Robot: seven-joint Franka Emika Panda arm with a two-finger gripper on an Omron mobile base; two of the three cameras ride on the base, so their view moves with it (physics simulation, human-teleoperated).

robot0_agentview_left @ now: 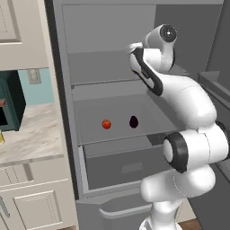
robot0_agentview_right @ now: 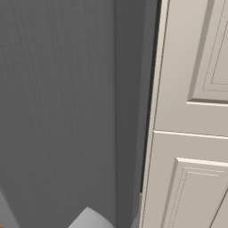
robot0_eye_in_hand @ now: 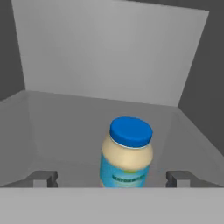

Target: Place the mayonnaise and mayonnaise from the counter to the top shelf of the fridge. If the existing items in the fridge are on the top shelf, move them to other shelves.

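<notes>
In the hand view a mayonnaise jar (robot0_eye_in_hand: 127,153), cream with a blue lid, stands upright on the top shelf (robot0_eye_in_hand: 65,127) of the fridge (robot0_agentview_left: 63,67). My gripper (robot0_eye_in_hand: 111,179) is open, its fingertips (robot0_eye_in_hand: 43,178) wide apart on either side of the jar and clear of it. In the left base view the arm's wrist (robot0_agentview_left: 146,67) reaches in over the top shelf (robot0_agentview_left: 99,69) and hides the jar. One shelf down lie the red-orange fruit (robot0_agentview_left: 106,124) and the dark purple one (robot0_agentview_left: 133,121). A pale yellow sliver (robot0_agentview_left: 1,137) shows at the counter's (robot0_agentview_left: 31,134) left edge.
A dark green toaster oven (robot0_agentview_left: 9,105) sits on the counter left of the fridge. The boxy grey drawer (robot0_agentview_left: 126,168) lies under the fruit shelf. In the right base view a grey fridge wall (robot0_agentview_right: 58,111) stands beside a cream panelled cabinet front (robot0_agentview_right: 191,133).
</notes>
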